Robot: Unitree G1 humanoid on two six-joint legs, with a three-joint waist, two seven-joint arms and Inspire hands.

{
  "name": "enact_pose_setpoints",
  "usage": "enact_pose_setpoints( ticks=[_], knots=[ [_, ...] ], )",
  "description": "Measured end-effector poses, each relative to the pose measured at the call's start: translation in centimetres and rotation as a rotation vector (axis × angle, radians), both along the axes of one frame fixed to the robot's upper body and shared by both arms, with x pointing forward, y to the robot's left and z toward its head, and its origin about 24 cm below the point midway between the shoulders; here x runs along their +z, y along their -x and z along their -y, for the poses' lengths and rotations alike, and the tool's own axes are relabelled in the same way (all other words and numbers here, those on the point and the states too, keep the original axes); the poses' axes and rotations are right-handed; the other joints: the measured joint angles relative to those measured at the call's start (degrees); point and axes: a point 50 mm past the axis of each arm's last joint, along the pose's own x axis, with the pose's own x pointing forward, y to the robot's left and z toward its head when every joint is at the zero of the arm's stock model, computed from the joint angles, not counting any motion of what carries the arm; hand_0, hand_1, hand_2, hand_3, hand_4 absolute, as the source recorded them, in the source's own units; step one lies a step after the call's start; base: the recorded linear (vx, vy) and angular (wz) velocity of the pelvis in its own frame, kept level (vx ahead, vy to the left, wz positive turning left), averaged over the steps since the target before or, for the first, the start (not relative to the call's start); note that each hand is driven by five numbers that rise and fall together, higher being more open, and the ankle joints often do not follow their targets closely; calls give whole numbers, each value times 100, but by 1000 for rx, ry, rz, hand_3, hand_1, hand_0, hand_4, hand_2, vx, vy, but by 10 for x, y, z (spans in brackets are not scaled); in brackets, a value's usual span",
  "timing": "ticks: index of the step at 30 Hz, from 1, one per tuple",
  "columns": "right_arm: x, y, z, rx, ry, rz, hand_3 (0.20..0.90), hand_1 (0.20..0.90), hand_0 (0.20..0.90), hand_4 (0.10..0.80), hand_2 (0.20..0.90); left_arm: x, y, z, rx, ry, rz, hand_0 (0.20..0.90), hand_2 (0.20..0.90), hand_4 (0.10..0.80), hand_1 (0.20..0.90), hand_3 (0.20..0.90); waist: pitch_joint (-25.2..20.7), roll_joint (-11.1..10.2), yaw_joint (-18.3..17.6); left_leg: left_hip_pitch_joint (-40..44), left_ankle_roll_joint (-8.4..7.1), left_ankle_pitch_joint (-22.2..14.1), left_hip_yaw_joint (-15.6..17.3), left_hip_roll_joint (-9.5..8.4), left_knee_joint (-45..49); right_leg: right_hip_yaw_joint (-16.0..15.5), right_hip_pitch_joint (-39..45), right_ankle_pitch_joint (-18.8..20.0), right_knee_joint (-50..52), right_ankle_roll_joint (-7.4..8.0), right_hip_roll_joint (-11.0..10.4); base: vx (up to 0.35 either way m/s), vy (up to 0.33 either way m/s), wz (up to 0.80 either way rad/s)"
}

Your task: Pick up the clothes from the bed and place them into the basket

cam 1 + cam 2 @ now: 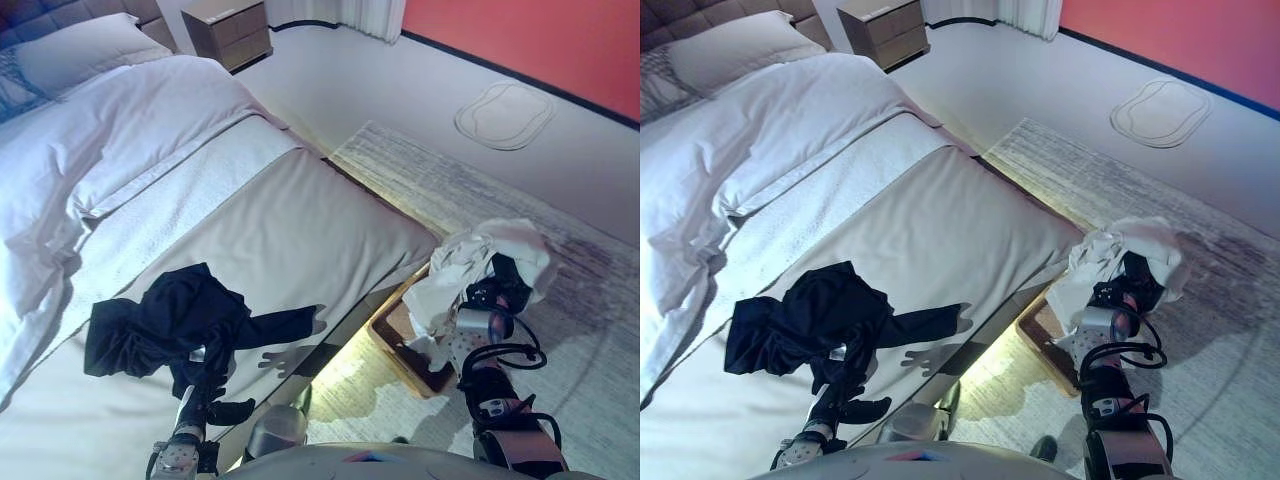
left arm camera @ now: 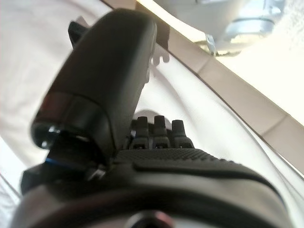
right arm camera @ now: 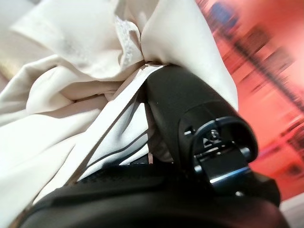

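A black garment point(image 1: 165, 320) lies crumpled on the beige bed cover point(image 1: 300, 230) near the bed's front edge, one sleeve trailing toward the edge. My left hand point(image 1: 213, 390) hovers at its near side with fingers relaxed and thumb point(image 2: 111, 66) out, holding nothing. My right hand point(image 1: 500, 290) is shut on a cream-white garment point(image 1: 470, 265), bunched around the fingers point(image 3: 190, 109). It hangs over a brown basket point(image 1: 400, 345) on the floor beside the bed.
A white duvet point(image 1: 110, 140) and pillow point(image 1: 75, 50) cover the far half of the bed. A wooden nightstand point(image 1: 228, 30) stands beyond it. A grey rug point(image 1: 480, 190) lies under the basket, an oval mat point(image 1: 505, 115) by the red wall.
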Motion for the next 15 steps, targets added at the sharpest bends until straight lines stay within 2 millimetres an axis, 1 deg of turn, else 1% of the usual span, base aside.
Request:
enact_pose_setpoints(
  ticks=[3, 4, 6, 7, 8, 10, 11, 12, 13, 14, 15],
  knots=[
    [-10, 9, 11, -32, 46, -98, 200, 300, 300, 100, 300, 1, -6, 10, -70, 29, 18, 900, 900, 800, 900, 900, 26, 146, 57, -273, 0, 2, -107, -1, 169, -89, -135, 0, 0, 0, -1, -209, 7, 17],
    [-13, 12, 17, -44, 66, -134, 200, 300, 300, 100, 300, 0, -7, 13, -92, 41, 19, 900, 900, 800, 900, 900, 53, 230, 72, -363, -8, 12, -165, -8, 223, -147, -194, 1, 26, 0, -3, -181, 23, 19],
    [-9, 11, 32, -92, 99, -178, 200, 300, 300, 100, 300, 1, -12, 23, -127, 73, 38, 900, 900, 800, 900, 900, 161, 432, 101, -547, -14, 33, -189, -11, 293, -157, -319, 2, 22, -1, -9, -229, 36, 9],
    [-3, 8, 43, -105, 143, -205, 200, 300, 300, 100, 300, 2, -16, 27, -144, 84, 49, 900, 900, 800, 900, 900, 233, 566, 110, -651, -26, 105, -212, -17, 301, -177, -411, 26, 31, 15, -18, -302, 84, 6],
    [5, 5, 56, -118, 197, -236, 200, 300, 300, 100, 300, 3, -20, 32, -158, 99, 68, 900, 900, 800, 900, 900, 333, 723, 99, -755, -76, 171, -255, -27, 303, -201, -502, 45, 39, 12, -25, -272, 108, 9],
    [22, -2, 77, -126, 278, -281, 200, 300, 300, 100, 300, 5, -26, 38, -147, 129, 97, 900, 900, 800, 900, 900, 514, 937, 90, -935, -200, 311, -307, -58, 359, -209, -710, 51, 174, 0, -91, -103, 48, 5],
    [33, -5, 89, -129, 325, -297, 200, 300, 300, 100, 300, 7, -29, 42, -158, 142, 116, 900, 900, 800, 900, 900, 657, 1009, 76, -1019, -269, 386, -331, -95, 414, -187, -800, 9, 265, 50, -153, -75, 43, 0],
    [43, -8, 99, -134, 365, -311, 200, 300, 300, 100, 300, 7, -28, 44, -160, 152, 123, 900, 900, 800, 900, 900, 732, 1104, 76, -1096, -343, 444, -393, -127, 476, -163, -924, 34, 390, 38, -185, -121, 89, -3],
    [51, -10, 106, -140, 398, -314, 200, 300, 300, 100, 300, 8, -31, 48, -164, 163, 143, 900, 900, 800, 900, 900, 827, 1150, 69, -1166, -382, 479, -386, -150, 543, -173, -1025, -87, 574, 113, -303, -69, 57, -11],
    [60, -14, 111, -147, 417, -310, 200, 300, 300, 100, 300, 9, -31, 49, -163, 169, 153, 900, 900, 800, 900, 900, 956, 1197, 53, -1206, -387, 484, -397, -196, 644, -109, -1170, -163, 788, 149, -375, -74, 60, -8],
    [67, -17, 115, -151, 425, -302, 200, 300, 300, 100, 300, 10, -32, 50, -167, 173, 168, 900, 900, 800, 900, 900, 1011, 1213, 18, -1304, -387, 483, -392, -222, 715, -107, -1268, -222, 936, 118, -442, -93, 49, -9]
  ],
)
